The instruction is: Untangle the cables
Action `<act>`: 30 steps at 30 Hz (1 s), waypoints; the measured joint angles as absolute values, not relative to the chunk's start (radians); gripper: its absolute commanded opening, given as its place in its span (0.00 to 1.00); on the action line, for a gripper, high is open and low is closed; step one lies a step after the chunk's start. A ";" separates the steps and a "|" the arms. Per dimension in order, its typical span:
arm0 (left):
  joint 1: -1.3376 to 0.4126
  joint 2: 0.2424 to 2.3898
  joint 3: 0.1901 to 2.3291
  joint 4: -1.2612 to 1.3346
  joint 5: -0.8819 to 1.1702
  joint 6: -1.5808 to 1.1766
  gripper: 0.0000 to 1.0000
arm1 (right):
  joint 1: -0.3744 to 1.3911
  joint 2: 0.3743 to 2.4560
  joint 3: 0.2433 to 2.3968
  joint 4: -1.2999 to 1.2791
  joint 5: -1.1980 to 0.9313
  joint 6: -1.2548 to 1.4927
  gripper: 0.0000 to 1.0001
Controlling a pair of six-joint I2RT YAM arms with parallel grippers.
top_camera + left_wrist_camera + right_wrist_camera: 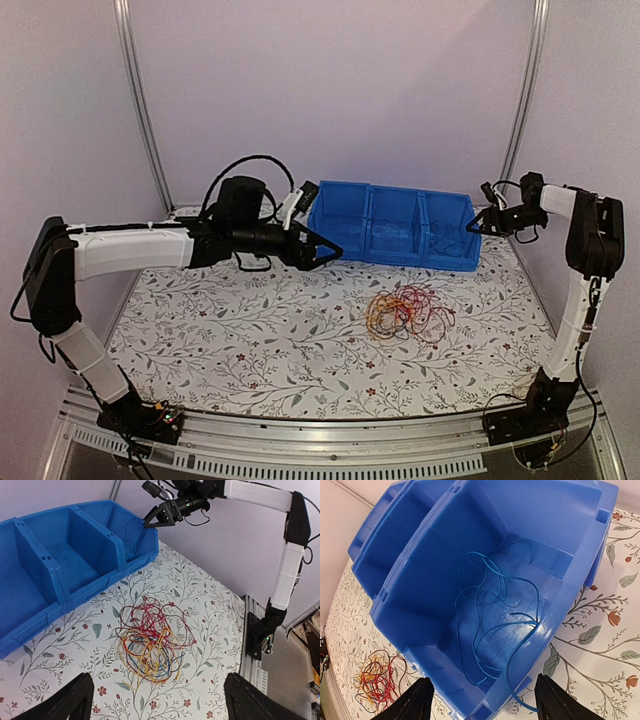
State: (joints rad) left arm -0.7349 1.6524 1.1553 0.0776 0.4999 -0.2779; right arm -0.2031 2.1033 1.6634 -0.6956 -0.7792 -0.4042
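Note:
The cables (405, 312) lie in a loose tangle of red, yellow-orange and blue wires on the floral tablecloth, in front of the blue bin (400, 262). My left gripper (330, 250) hovers open by the bin's left end, above and left of the tangle. In the left wrist view the cables (150, 645) sit just ahead of my left gripper (160, 707), with nothing between the fingers. My right gripper (485, 705) hangs open over the bin's right compartment. Several blue cables lie coiled inside, one end draped over the bin's wall (570, 595).
The three-compartment bin (100, 580) stands across the back of the table; its other two compartments look empty. The right gripper (160, 517) shows above the bin's far corner. Aluminium rails run along the table's front edge (330, 440).

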 measured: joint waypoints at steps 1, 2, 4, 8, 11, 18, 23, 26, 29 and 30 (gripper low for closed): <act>-0.735 1.652 1.151 0.086 0.506 -0.287 0.92 | -0.203 2.102 1.663 -0.699 -0.783 -0.404 0.73; -0.735 1.653 1.148 0.092 0.513 -0.297 0.92 | -0.203 2.100 1.663 -0.703 -0.789 -0.404 0.72; -0.735 1.658 1.145 0.095 0.529 -0.315 0.91 | -0.203 2.091 1.663 -0.714 -0.801 -0.401 0.72; -0.735 1.661 1.133 0.104 0.544 -0.340 0.91 | -0.203 2.046 1.657 -0.720 -0.818 -0.384 0.72; -0.735 1.660 1.111 0.115 0.546 -0.355 0.91 | -0.203 2.001 1.652 -0.721 -0.828 -0.376 0.72; -0.735 1.645 1.056 0.139 0.546 -0.390 0.90 | -0.196 1.957 1.638 -0.721 -0.866 -0.363 0.72; -0.735 1.624 1.040 0.162 0.544 -0.414 0.87 | -0.152 1.961 1.628 -0.734 -0.866 -0.359 0.73; -0.735 1.606 1.027 0.168 0.525 -0.422 0.86 | -0.075 1.967 1.629 -0.739 -0.794 -0.361 0.77; -0.739 1.577 1.004 0.166 0.460 -0.419 0.88 | 0.018 1.969 1.629 -0.739 -0.654 -0.360 0.80; -0.739 1.568 1.002 0.157 0.432 -0.416 0.89 | 0.036 1.967 1.629 -0.738 -0.616 -0.360 0.80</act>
